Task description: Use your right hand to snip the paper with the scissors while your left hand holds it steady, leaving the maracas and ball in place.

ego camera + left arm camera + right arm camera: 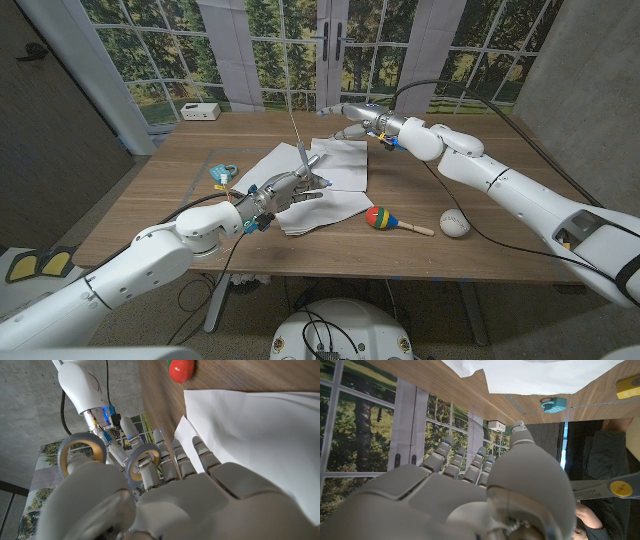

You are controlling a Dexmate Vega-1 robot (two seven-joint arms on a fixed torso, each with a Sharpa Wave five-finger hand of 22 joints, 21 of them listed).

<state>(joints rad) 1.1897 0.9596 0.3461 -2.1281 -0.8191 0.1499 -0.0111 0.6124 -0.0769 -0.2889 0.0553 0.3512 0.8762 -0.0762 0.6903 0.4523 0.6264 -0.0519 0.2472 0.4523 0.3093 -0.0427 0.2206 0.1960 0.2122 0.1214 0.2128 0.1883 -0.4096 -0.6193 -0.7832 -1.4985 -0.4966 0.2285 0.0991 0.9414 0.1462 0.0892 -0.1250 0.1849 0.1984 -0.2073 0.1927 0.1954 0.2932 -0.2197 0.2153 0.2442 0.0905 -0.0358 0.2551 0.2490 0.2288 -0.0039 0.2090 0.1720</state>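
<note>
The left hand (283,190) holds the scissors (303,165) with fingers through the grey loops, blades pointing up, well above the white paper (335,185) in the middle of the table (500,245). The right hand (352,118) is held past the far edge of the paper; it looks empty with loose fingers, though it is hard to tell. The maraca (385,220) lies near the paper, with the white ball (454,225) just past it

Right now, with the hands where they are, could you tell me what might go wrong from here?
The scissors sit in the left hand, not the right hand, so a handover could drop them or leave the paper unheld. The maraca lies close beside the paper; dragging sheets may nudge it.
</note>
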